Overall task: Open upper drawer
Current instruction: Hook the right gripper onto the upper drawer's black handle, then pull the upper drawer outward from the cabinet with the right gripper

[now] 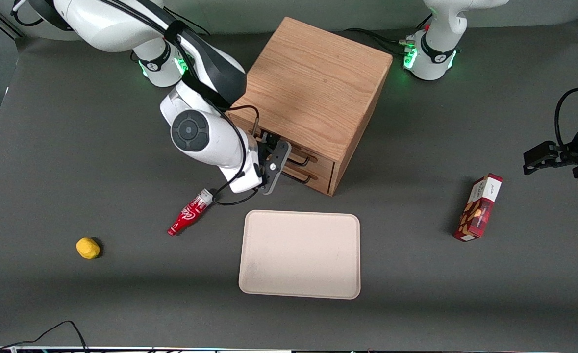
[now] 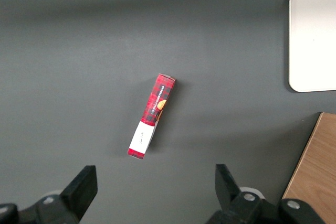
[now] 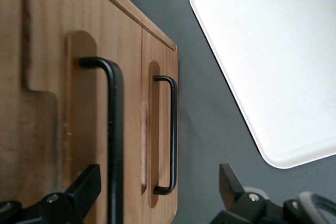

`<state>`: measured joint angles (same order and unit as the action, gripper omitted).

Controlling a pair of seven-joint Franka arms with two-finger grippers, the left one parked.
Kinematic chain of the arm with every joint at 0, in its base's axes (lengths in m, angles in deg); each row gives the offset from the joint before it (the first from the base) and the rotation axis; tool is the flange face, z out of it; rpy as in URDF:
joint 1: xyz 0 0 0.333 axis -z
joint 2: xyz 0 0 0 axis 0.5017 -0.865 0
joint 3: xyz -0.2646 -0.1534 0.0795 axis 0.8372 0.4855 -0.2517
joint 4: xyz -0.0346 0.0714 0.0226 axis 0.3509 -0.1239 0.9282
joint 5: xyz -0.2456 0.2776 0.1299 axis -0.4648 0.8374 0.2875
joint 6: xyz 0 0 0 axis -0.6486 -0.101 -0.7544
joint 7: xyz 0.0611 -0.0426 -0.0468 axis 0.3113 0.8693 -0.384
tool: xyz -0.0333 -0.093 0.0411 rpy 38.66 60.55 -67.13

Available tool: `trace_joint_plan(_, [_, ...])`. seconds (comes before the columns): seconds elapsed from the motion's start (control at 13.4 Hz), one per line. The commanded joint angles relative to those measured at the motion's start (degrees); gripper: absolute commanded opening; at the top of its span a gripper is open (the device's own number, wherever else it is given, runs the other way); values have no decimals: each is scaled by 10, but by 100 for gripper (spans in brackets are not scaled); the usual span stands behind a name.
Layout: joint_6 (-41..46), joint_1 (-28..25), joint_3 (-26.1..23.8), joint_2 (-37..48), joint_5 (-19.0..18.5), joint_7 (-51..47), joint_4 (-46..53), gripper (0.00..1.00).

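I see the wooden cabinet [image 1: 313, 93] standing on the grey counter [image 1: 73, 147], and I take it as the landmark for everything else. Its upper drawer [image 3: 84, 103] sits in the cabinet's front face directly above the lower drawer [image 3: 160, 129]; each carries a thin black wire handle. The upper drawer looks closed or nearly so, though from these angles I cannot be sure it is flush.

My pincer [image 1: 274, 164] is at the cabinet's front, level with the drawers. In the right wrist view its two black fingers [image 3: 84, 187] stand spread wide apart and hold nothing. The upper handle [image 3: 114, 129] runs down toward one finger, just beside it; whether they touch I cannot tell. The lower handle [image 3: 172, 135] lies in the gap between the fingers, clear of both.

The beige tray [image 1: 299, 254] lies in front of the cabinet, nearer the front camera. A red bottle [image 1: 189, 212] lies on its side beside the tray, just below my arm's wrist. A yellow object [image 1: 87, 248] rests well away from the cabinet, toward the working arm's end. A red carton [image 1: 478, 207] stands toward the parked arm's end.
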<state>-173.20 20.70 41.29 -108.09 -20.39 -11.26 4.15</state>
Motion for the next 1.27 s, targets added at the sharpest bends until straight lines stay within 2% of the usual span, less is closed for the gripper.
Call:
trace_joint_plan(0.0, [-9, 4, 3, -14, 2, 28, 7, 100])
trace_joint_plan(0.15, [-8, 6, 12, -21, 1, 37, 23, 100])
trace_joint_plan(0.45, [-6, 7, 38, -41, -37, 47, 62, 100])
trace_joint_plan(0.97, [1, 5, 112, -61, -43, 67, 139, 100])
trace_joint_plan(1.19, [1, 4, 127, -64, -45, 65, 156, 100])
